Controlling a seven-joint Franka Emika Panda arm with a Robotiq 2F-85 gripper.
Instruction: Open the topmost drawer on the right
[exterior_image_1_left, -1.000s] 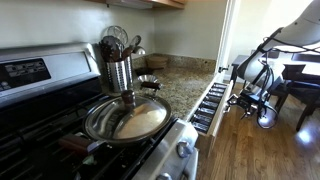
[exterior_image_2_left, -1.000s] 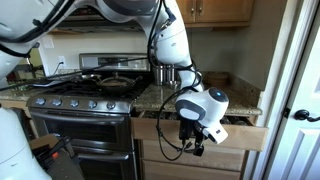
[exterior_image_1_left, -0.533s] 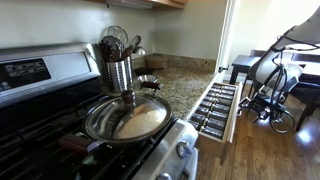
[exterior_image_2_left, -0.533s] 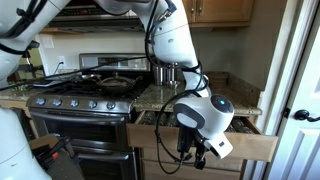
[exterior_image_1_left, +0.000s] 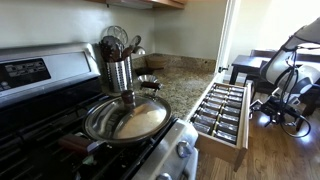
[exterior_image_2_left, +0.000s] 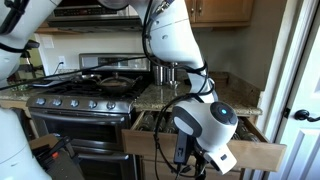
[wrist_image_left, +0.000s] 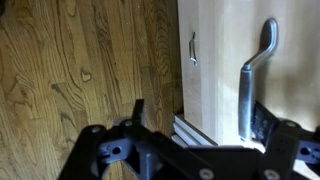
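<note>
The topmost drawer (exterior_image_1_left: 222, 108) stands pulled far out from under the granite counter, showing rows of small dark jars; its pale front panel (exterior_image_2_left: 256, 153) faces the room. In the wrist view the drawer's metal handle (wrist_image_left: 250, 75) lies between my gripper's (wrist_image_left: 200, 118) fingers, close against the right one. The fingers are spread wide, with the panel's edge between them too. The gripper (exterior_image_2_left: 193, 163) hangs below the round white wrist in front of the panel. In an exterior view it (exterior_image_1_left: 266, 106) sits at the drawer's outer end.
A stove with a lidded pan (exterior_image_1_left: 128, 118) and a utensil holder (exterior_image_1_left: 118, 65) stands beside the drawer. The granite counter (exterior_image_1_left: 185, 85) runs above it. A second handle (wrist_image_left: 193, 47) sits on a lower front. A wood floor (wrist_image_left: 70, 70) lies below, and a white door (exterior_image_2_left: 300, 90) stands nearby.
The drawer has slid steadily further out of the cabinet. My gripper has moved away from the counter with the handle between its fingers.
</note>
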